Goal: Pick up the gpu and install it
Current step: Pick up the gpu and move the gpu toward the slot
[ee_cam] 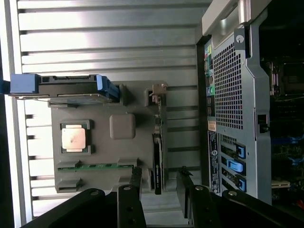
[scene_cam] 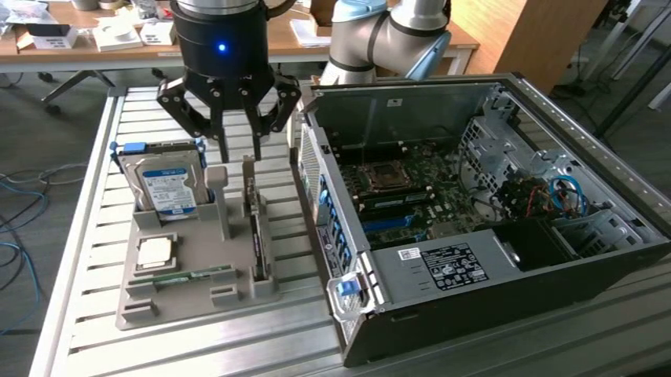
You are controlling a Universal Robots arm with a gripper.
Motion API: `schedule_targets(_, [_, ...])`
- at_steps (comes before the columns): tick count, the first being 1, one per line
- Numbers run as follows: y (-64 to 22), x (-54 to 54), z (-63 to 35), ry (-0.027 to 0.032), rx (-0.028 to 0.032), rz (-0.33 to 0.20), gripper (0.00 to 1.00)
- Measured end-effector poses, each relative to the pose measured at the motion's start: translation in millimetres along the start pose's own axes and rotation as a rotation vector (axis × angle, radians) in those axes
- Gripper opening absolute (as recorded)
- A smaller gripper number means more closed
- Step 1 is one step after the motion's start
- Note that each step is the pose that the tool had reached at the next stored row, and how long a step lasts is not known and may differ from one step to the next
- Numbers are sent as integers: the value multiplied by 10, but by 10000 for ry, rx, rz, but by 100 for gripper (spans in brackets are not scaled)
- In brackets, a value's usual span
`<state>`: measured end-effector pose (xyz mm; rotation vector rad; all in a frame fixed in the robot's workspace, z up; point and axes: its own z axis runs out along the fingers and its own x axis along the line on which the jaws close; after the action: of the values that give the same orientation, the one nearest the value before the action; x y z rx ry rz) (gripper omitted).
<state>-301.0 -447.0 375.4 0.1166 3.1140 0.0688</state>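
1 gpu (scene_cam: 256, 236) stands edge-on in the gray holder (scene_cam: 173, 302), thin and dark.

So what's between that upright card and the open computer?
A sliver of the gray holder and a bare strip of slatted table, in the wrist view, separate the gpu from the computer case.

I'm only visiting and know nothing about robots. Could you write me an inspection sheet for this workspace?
Surface: slatted metal table carrying a grey parts holder and an open computer case.
Job's things: gpu stands on edge in the holder, not lifted.
Clutter: hard drive, processor chip and memory stick, also in the holder.
Grippers: gripper open, just above the gpu.
Cables: blue cables on the floor; blue and red wires inside the case.
Surroundings: wooden desk with boxes behind the table.
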Motion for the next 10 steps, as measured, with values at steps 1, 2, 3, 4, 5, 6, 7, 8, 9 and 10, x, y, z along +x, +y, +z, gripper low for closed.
schedule_targets(1, [-1,0,11,0,0,0,43])
schedule_targets(2, [-1,0,23,0,0,0,43])
schedule_targets(3, [-2,1,35,0,0,0,43])
schedule_targets(4, [-2,1,45,0,0,0,43])
schedule_targets(5, [-3,1,55,0,0,0,43])
schedule_targets(6, [-3,1,64,0,0,0,43])
schedule_targets(7, [-3,2,73,1,0,0,43])
schedule_targets(8, [-4,2,81,1,1,0,43])
schedule_targets(9, [-4,2,89,-1,-1,0,43])
schedule_targets(10, [-4,2,97,0,0,0,43])
